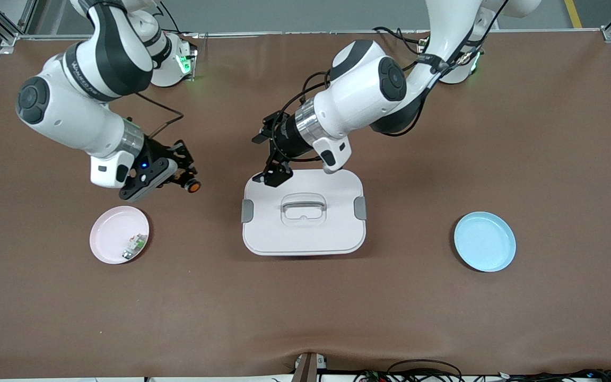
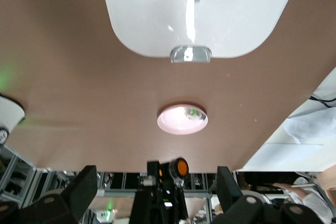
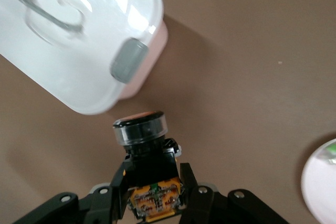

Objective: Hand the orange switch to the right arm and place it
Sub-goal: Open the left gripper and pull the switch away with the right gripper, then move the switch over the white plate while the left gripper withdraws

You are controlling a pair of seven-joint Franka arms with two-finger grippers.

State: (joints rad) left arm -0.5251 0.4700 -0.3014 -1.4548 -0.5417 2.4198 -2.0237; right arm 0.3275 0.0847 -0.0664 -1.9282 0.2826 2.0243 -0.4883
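The orange switch (image 1: pixel 193 185) is a stubby black cylinder with an orange face, and my right gripper (image 1: pixel 182 178) is shut on its body. It hangs over bare table between the pink plate (image 1: pixel 105 236) and the white container (image 1: pixel 303 236). In the right wrist view the switch (image 3: pixel 142 129) sticks out past the right gripper (image 3: pixel 153 176). My left gripper (image 1: pixel 271 175) is open and holds nothing, over the container's corner toward the right arm's end. In the left wrist view the switch (image 2: pixel 179 168) shows between the spread fingers (image 2: pixel 84 184) of the left gripper (image 2: pixel 156 179), some way off.
A small white-and-green part (image 1: pixel 134 246) lies in the pink plate. A blue plate (image 1: pixel 485 241) sits toward the left arm's end of the brown table. The lidded white container has grey side clips (image 1: pixel 247 211) and a handle on top.
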